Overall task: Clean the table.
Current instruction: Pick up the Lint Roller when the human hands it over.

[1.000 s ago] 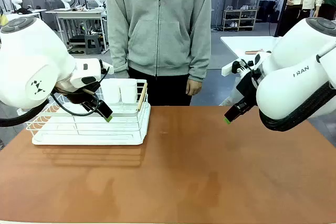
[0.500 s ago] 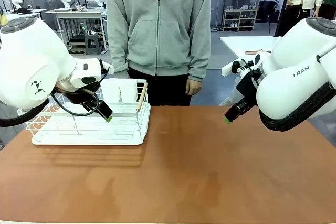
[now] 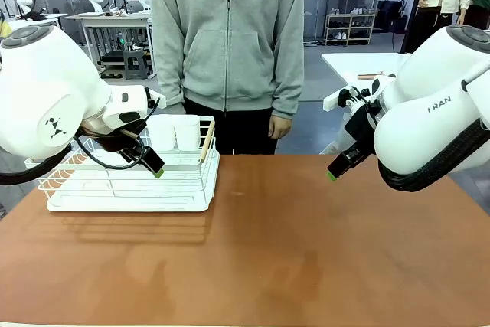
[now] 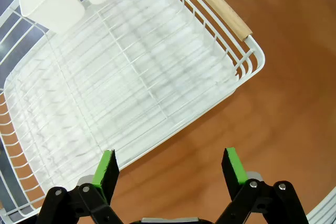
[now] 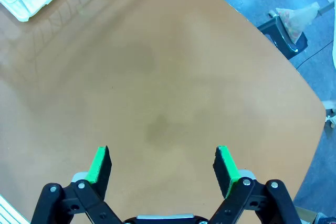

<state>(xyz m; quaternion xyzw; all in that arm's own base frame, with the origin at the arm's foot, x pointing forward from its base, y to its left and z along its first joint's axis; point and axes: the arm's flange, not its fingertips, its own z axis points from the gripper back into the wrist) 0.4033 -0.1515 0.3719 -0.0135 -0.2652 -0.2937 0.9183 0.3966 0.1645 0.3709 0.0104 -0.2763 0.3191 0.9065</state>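
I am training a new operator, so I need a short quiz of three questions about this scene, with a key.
1. True or false: the left arm's jaws and the right arm's jaws both stand open and empty.
2. On which part of the table does the white wire dish rack stand? A) the robot's left side B) the middle C) the robot's right side
3. Fill in: the rack holds ___ white containers at its far side.

Key: 1 true; 2 A; 3 two.
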